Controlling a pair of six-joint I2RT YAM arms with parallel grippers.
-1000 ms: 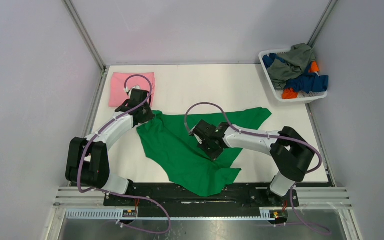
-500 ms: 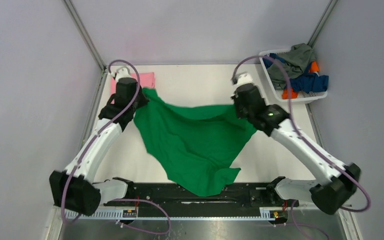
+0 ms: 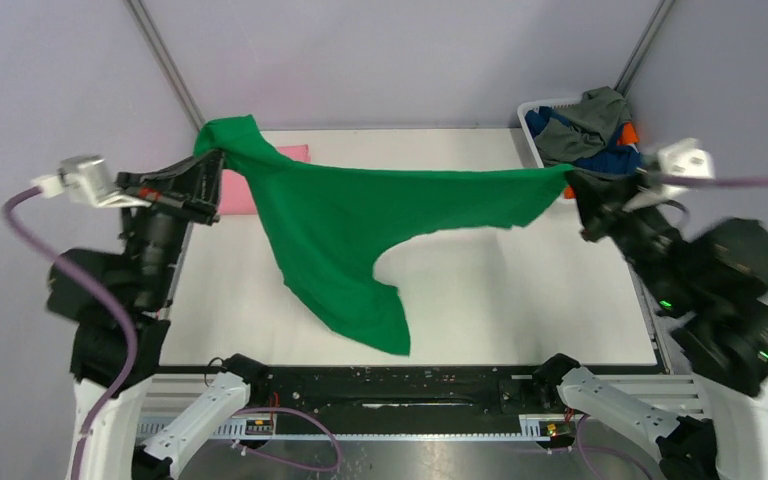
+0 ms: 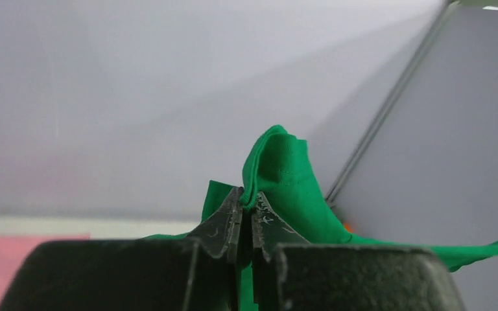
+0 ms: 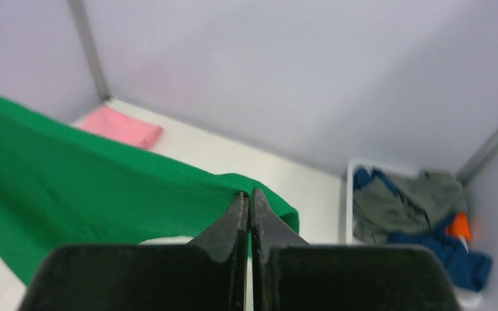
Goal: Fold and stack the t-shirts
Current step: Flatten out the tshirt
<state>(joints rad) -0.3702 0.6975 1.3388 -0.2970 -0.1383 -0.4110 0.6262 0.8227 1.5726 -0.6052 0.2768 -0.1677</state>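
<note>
both arms up high and spread wide: left gripper (image 3: 212, 162) at upper left, right gripper (image 3: 571, 186) at right, each clamped on the green t-shirt (image 3: 330, 220) stretched between.

White table (image 3: 520, 290), top view. Upper left of the frame: a folded pink t-shirt (image 3: 238, 192) lies flat on the surface near the far left corner, partly hidden. Upper right: a white slotted basket (image 3: 545, 103) stands at the far right corner, holding a crumpled grey-olive t-shirt (image 3: 585, 120), a dark blue t-shirt (image 3: 610, 160) and an orange t-shirt (image 3: 628, 132). Lower centre: the hanging tip of the green t-shirt (image 3: 360, 300) comes down toward the surface; whether it touches cannot be determined.
</note>
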